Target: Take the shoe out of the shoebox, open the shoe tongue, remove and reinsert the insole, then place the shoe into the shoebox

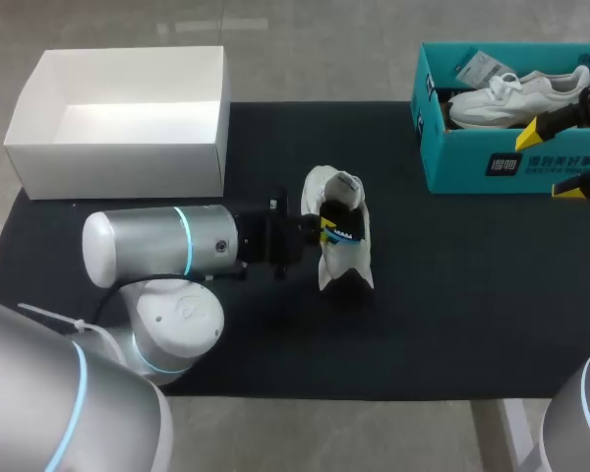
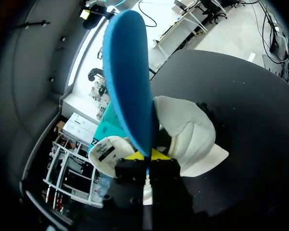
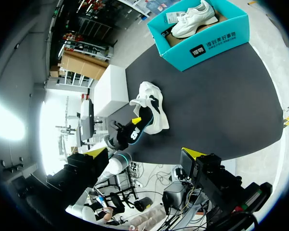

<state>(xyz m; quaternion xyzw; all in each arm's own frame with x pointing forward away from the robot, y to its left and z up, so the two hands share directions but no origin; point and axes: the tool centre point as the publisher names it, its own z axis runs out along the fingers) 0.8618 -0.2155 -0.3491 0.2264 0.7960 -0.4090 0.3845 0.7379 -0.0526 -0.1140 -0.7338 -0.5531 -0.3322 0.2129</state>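
A white shoe (image 1: 342,258) lies on the black mat (image 1: 452,295) in mid-table, and beyond my left gripper (image 2: 145,156) it shows as white shoe (image 2: 190,132). That gripper (image 1: 323,230) is shut on the blue-and-black insole (image 2: 130,82), which it holds edge-on. The insole (image 1: 340,224) sits at the shoe's opening; how far in I cannot tell. From the right wrist, the shoe (image 3: 153,98) and insole (image 3: 136,132) lie far ahead. My right gripper (image 1: 559,159) hangs open at the teal shoebox (image 1: 472,172), empty.
A second white shoe (image 1: 516,96) lies inside the teal shoebox (image 3: 216,41) at the back right. An open white box (image 1: 128,167) stands at the back left. My left arm's thick silver links (image 1: 157,246) lie over the mat's left part.
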